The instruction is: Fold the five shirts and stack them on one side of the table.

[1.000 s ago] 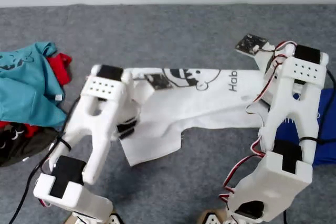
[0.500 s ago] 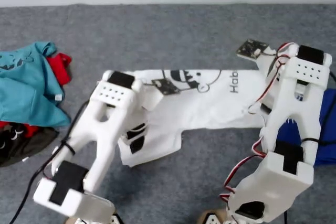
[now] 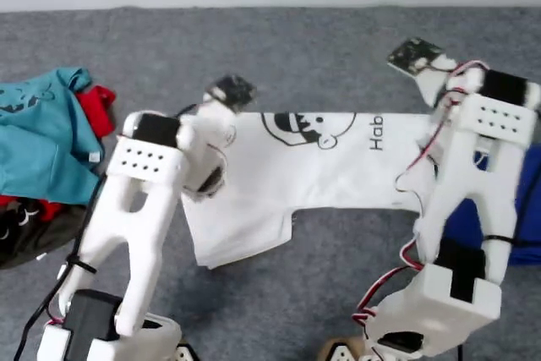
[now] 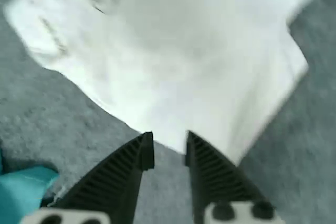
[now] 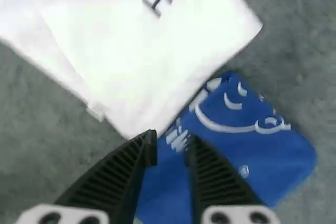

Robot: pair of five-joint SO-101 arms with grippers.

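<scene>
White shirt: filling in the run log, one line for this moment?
white shirt flat | left pincer open, at its edge | right pincer open, above blue shirt

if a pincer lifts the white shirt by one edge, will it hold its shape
Probably floppy: the white shirt lies limp with a creased flap, so a lifted edge would likely drape. Pushed, it may bunch rather than slide, since the grey table cover looks fuzzy.

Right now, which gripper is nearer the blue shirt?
Right. The right gripper hovers over the blue shirt; the left gripper is over the far end of the white shirt.
</scene>
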